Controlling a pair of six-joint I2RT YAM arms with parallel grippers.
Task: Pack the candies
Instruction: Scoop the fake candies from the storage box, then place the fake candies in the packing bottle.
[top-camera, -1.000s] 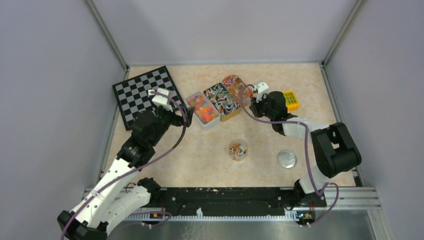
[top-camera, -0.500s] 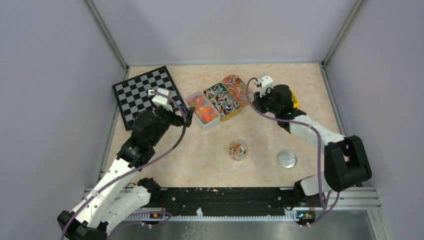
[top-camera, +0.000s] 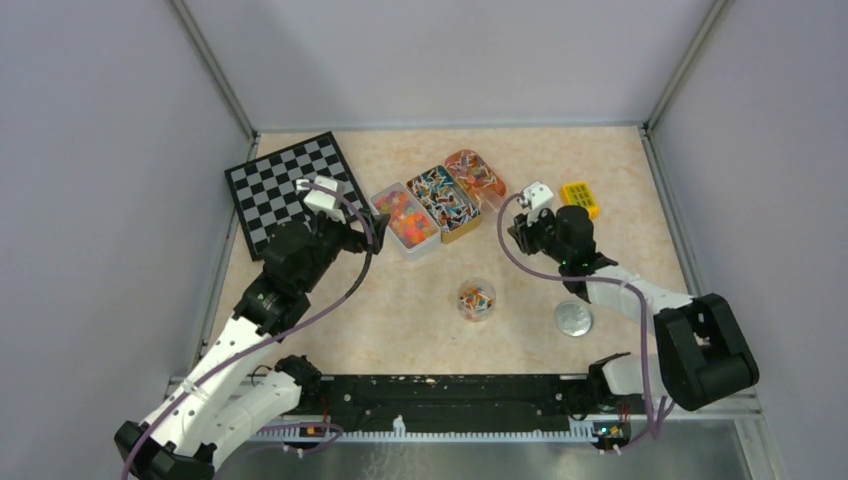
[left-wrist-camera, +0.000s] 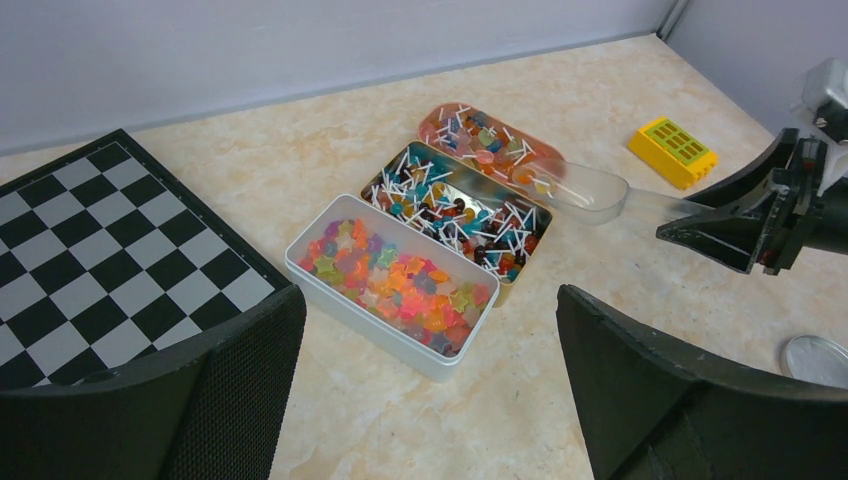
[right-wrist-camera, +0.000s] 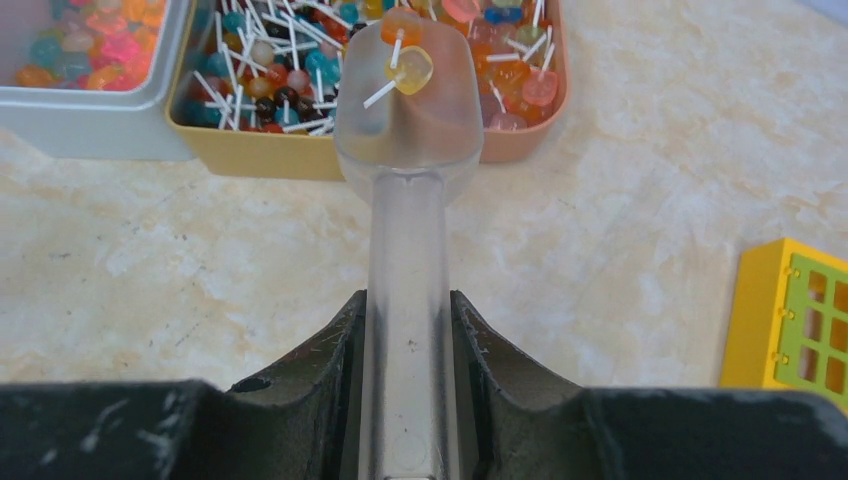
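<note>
Backdrop: grey walls close in a pale marbled tabletop (top-camera: 400, 320), with a checkerboard (top-camera: 285, 190) at the rear left and a yellow block (top-camera: 581, 198) at the rear right.
Candies: most of the candies (left-wrist-camera: 400, 285) lie in three open tins set in a row at the rear. There are gummy shapes in the white tin (left-wrist-camera: 365, 325), dark lollipops in the yellow tin (right-wrist-camera: 260, 155) and paler lollipops in the orange tin (right-wrist-camera: 512, 148).
Jar: a small clear jar (top-camera: 476, 300) stands mid-tabletop, well apart from the tins, with mixed candies inside. How full it is cannot be told from above.
Lid: a round silver lid (top-camera: 573, 318) lies flat to the jar's right, not touching it.
Right tool: the right tool (right-wrist-camera: 405, 330) is closed narrow on the handle of a clear scoop (right-wrist-camera: 405, 110). The scoop's bowl sits at the near edge of the orange tin and carries a yellow-orange lollipop (right-wrist-camera: 412, 68), perhaps with a second one behind it.
Left tool: the left tool (left-wrist-camera: 428, 310) is spread wide and holds nothing, hovering near the white tin.
Done so far: as a judgement, the jar is partly filled and one scoop load is taken up.
Left to do: the load looks due to be carried to the jar and tipped in. More scoops may follow, and the lid is not yet on.
</note>
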